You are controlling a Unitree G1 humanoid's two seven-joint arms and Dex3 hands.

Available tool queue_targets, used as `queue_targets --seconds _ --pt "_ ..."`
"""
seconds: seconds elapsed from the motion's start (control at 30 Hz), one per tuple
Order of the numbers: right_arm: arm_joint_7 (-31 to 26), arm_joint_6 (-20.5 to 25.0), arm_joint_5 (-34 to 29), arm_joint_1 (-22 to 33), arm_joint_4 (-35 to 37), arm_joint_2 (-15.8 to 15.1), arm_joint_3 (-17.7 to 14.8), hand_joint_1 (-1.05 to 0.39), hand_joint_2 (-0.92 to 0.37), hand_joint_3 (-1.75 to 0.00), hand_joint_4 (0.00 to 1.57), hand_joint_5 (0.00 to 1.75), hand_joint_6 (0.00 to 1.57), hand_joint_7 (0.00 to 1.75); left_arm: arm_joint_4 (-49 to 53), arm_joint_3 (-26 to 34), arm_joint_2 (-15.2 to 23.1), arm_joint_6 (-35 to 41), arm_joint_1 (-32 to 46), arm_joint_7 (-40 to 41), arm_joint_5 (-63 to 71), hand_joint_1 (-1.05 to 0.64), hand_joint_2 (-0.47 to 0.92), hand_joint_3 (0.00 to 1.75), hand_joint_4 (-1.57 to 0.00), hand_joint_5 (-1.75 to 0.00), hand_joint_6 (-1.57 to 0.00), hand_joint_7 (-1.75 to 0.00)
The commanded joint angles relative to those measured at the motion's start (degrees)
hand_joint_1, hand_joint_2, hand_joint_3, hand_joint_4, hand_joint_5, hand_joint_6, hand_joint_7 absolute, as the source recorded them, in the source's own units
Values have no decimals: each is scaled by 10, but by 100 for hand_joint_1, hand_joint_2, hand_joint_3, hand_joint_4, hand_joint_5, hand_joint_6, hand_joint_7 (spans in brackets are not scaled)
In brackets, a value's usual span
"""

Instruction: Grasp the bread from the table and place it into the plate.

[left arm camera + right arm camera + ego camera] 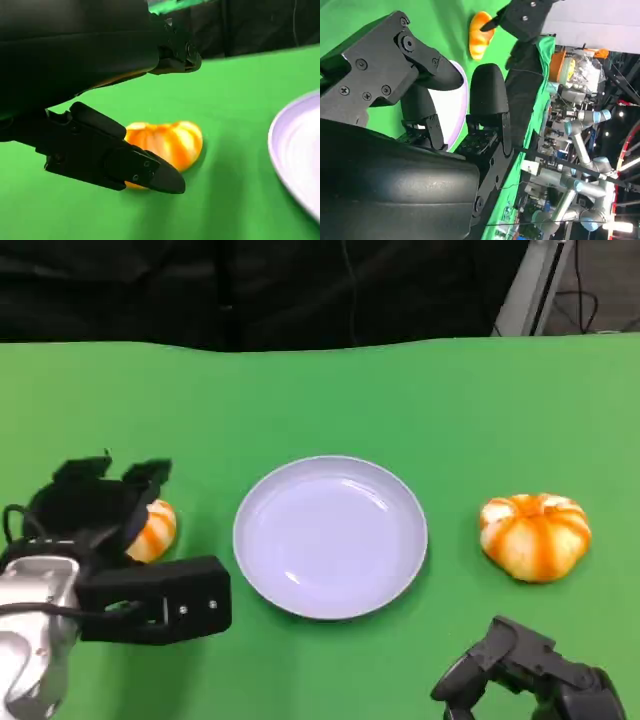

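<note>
Nearest the robot, the right hand (530, 675) sits low over the green table (420, 400) at the front right, fingers closed together and holding nothing. The left hand (105, 525) reaches in from the front left, its fingers arched over a small orange-and-white bread (153, 530). In the left wrist view the bread (165, 145) lies on the cloth with 1 black finger (145, 172) just in front of it and the others above; whether they touch or grip it I cannot tell. Beyond the hands, the white plate (330, 538) sits at the table's centre, just beside the left hand. A second, larger bread (535, 535) rests on the table to the plate's right — well apart from the rim.
</note>
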Motion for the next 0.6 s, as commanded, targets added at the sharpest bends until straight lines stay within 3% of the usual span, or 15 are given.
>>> queue_targets --seconds 0.03,0.5,0.57,0.6 --pt "-3 -5 -1 5 -4 -5 -3 -9 -36 -125 69 160 76 132 89 -21 -13 10 -47 13 -4 -61 92 1 -3 -19 -17 -1" --pt "-4 -10 -6 15 -6 -6 -2 -9 -37 -125 70 159 76 131 483 -62 -67 -45 -205 75 -79 -53 92 2 -16 -20 -24 -2" --pt "-4 -9 -5 16 -7 -6 -2 -9 -37 -124 70 158 76 131 508 -65 -61 -82 -206 84 -90 -46 92 8 -21 -20 -30 -3" --pt "-4 -9 -4 16 -7 -5 -1 -9 -37 -124 70 158 76 131 516 -64 -59 -100 -205 96 -96 -40 92 7 -35 -19 -43 -5"
